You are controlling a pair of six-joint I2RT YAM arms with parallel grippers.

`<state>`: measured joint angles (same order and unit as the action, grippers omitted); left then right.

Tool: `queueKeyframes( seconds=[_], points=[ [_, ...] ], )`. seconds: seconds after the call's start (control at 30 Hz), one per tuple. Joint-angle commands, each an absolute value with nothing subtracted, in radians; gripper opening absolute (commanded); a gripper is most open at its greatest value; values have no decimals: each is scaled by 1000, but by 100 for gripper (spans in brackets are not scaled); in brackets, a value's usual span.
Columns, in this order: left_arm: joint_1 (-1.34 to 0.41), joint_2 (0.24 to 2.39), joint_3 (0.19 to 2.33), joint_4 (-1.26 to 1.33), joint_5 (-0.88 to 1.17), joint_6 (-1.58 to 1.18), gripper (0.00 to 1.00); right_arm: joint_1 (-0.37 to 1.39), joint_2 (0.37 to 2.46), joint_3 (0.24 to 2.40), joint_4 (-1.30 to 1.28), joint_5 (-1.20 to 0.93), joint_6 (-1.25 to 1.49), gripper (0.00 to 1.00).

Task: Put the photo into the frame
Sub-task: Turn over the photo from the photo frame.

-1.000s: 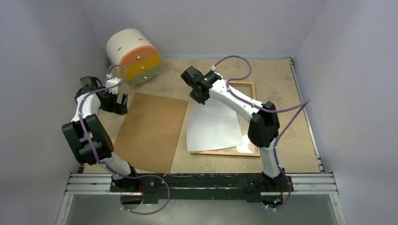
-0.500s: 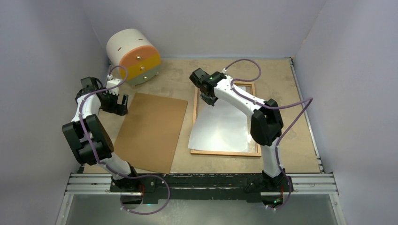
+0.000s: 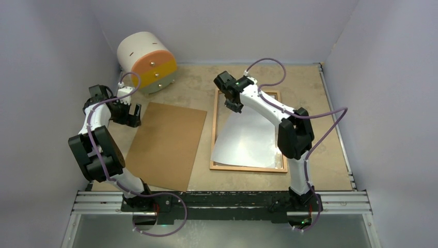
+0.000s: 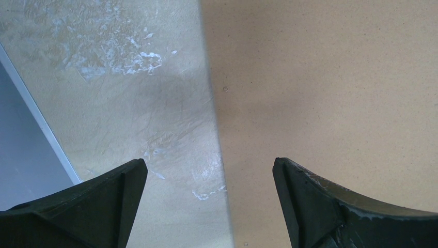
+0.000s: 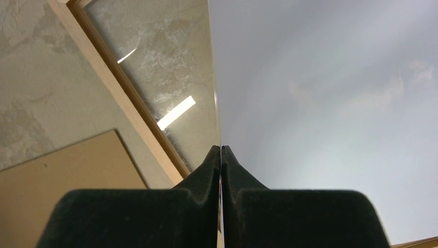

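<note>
Right arm (image 3: pixel 268 108) stretches forward over the frame (image 3: pixel 248 168) — right jaws pinched shut on the far edge of the photo (image 3: pixel 243 139), which lies white side up in it. Left arm (image 3: pixel 95 124) folded — left jaws wide open, empty, over the board (image 3: pixel 165 144) edge.

Table (image 3: pixel 310 88) with frame (image 3: pixel 213 134), board (image 3: pixel 165 144), cylinder (image 3: pixel 147 59)

The left gripper (image 4: pixel 209 163) hangs with its two black fingers (image 4: pixel 98 206) spread wide apart, right above the straight edge of a flat brown board (image 4: pixel 335 77) lying on a sandy tabletop (image 4: pixel 103 103) with white scratchy marks.
</note>
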<state>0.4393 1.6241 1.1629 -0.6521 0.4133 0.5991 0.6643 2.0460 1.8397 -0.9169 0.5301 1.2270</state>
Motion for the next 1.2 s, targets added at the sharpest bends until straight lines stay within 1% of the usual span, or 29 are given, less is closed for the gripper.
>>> queueKeyframes(
  seconds=[0.0,0.07,0.13,0.23,0.33,0.43,0.53,0.7,0.87,0.93,1.17],
  points=[
    [442,1603,1170,-642,443,621,100,658,2043,1831,-871,539,1059,0],
    [443,1606,1173,-643,445,621,100,663,2074,1870,-914,569,1033,0],
    [443,1609,1173,-644,448,618,100,669,2107,1926,-1001,595,1074,0],
    [440,1609,1172,-646,449,617,100,668,2125,1947,-1070,629,1133,0],
    [439,1608,1172,-644,449,618,100,672,2101,1921,-1050,661,1139,0],
    [439,1607,1173,-645,448,619,100,704,2094,1902,-975,689,1042,0],
    [437,1609,1173,-644,451,616,100,747,2126,1944,-1000,734,1001,0],
    [436,1611,1169,-644,452,615,100,776,2162,2022,-1177,837,1128,0],
    [434,1604,1170,-644,456,615,100,778,2144,1988,-1161,877,1125,0],
    [433,1604,1170,-646,458,615,100,777,2158,1996,-1219,860,1156,0],
    [431,1603,1171,-647,460,618,100,770,2168,1984,-1349,942,1303,0]
  ],
)
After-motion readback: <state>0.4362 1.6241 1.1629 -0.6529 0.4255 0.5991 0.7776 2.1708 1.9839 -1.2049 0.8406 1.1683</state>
